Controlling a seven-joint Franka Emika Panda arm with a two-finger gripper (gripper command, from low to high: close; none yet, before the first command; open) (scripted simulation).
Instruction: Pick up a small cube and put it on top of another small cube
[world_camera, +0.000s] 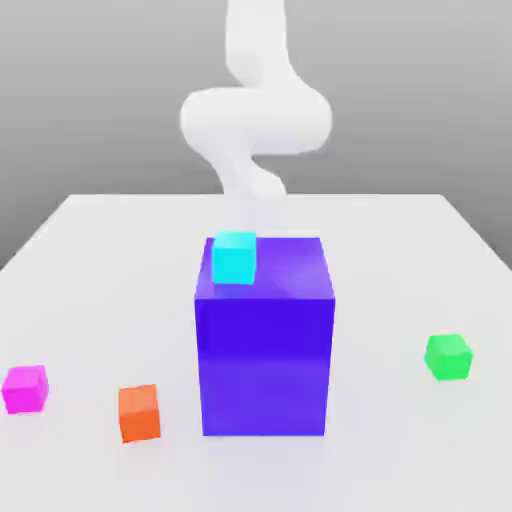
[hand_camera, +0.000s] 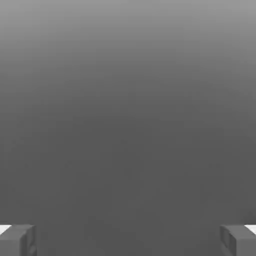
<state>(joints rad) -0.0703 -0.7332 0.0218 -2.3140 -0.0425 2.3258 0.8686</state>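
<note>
Exterior view puts the magenta cube (world_camera: 25, 388) near, far left, the green cube (world_camera: 447, 356) well apart on the right. Hand view shows the gripper (hand_camera: 128, 240) wide and empty. Pickup not begun; next comes a reach to magenta.

Bright, even, soft light falls across the white desk (world_camera: 90, 260). Shadows are barely visible. The large blue-purple block (world_camera: 265, 340) shows a pale sheen on top. The white arm (world_camera: 255, 115) looks blurred against a grey gradient backdrop.

No readable text or labels
</note>
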